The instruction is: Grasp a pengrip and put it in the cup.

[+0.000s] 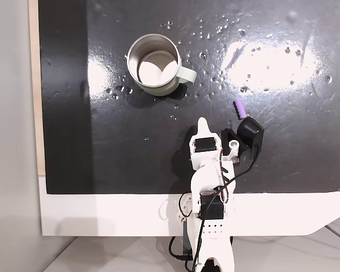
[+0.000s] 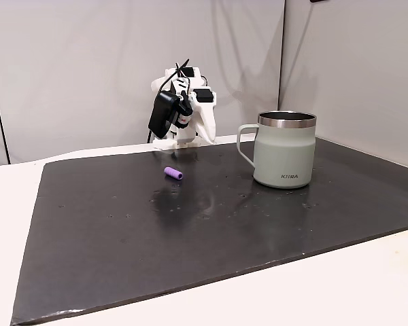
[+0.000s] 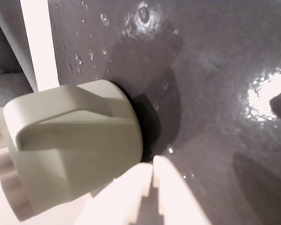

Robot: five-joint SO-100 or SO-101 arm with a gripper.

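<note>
Gripper: white fingers (image 3: 152,180) meet at their tips in the wrist view (clenched, nothing between them); the gripper (image 1: 202,122) points toward the cup, above the mat.
Arm: white, folded low at the mat's near edge in a fixed view (image 1: 207,181).
Pengrip: purple tube lying on its side on the black mat (image 1: 239,108), up and right of the gripper, apart from it; also (image 2: 173,173).
Cup: upright on the mat, well apart from the pengrip (image 1: 154,64), handle facing right there; (image 2: 284,149); (image 3: 72,145).
Mat: glossy, speckled with droplets (image 1: 294,147).
</note>
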